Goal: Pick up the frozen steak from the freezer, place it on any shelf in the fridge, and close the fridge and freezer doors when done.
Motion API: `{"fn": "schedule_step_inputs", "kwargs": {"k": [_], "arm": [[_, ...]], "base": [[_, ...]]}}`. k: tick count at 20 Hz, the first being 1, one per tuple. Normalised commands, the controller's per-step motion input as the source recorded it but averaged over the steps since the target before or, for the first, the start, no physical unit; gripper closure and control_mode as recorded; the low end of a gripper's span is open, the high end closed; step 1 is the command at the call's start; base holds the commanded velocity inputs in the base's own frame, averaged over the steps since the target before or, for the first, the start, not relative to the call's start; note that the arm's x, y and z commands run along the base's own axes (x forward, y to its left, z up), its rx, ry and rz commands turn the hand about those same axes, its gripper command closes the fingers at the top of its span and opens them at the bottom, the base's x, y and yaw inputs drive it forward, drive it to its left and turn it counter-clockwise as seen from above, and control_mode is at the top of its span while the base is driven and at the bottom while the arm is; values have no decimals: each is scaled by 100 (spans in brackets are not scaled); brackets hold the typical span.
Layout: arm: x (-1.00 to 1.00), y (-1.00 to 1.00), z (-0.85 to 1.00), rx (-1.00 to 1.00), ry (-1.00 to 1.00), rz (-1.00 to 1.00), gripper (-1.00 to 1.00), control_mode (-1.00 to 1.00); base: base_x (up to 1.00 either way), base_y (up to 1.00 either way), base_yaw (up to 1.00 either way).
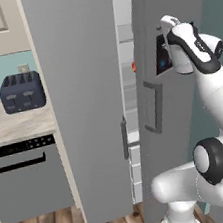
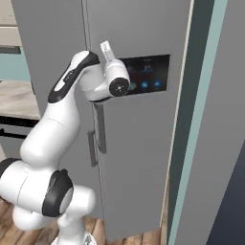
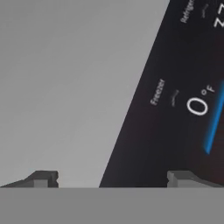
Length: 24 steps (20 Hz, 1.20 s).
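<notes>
My gripper (image 3: 113,181) is open, its two fingertips (image 3: 43,179) close against the face of the tall grey two-door unit. Right in front of it is the dark display panel (image 3: 175,109), lettered "Freezer". In the left base view my wrist (image 1: 189,46) leans on that panelled right door (image 1: 156,127). The right door stands ajar. Through the narrow gap between the doors I see pale shelf edges (image 1: 122,33) and a small bright red lump, the frozen steak (image 1: 133,67). Which compartment holds it I cannot tell. In the right base view the wrist (image 2: 117,83) covers the panel's left edge.
A dark blue toaster (image 1: 22,91) sits on the pale counter (image 1: 9,126) to the left, above a grey dishwasher (image 1: 28,181). Two vertical door handles (image 2: 98,134) sit below my wrist. A teal wall (image 2: 203,95) closes in on the right.
</notes>
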Motion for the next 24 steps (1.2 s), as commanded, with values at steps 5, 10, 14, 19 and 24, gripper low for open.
{"fn": "schedule_step_inputs", "kwargs": {"k": [5, 10, 14, 19, 24], "arm": [[44, 3, 20, 0, 11, -15, -100, -100], [36, 1, 16, 0, 11, -14, -100, -100], [35, 0, 11, 0, 10, -14, -100, -100], [34, 0, 9, 0, 10, -14, -100, -100], [39, 0, 3, 0, 11, -14, -100, -100]], "base": [[0, 0, 0], [0, 0, 0], [0, 0, 0], [0, 0, 0], [0, 0, 0]]}}
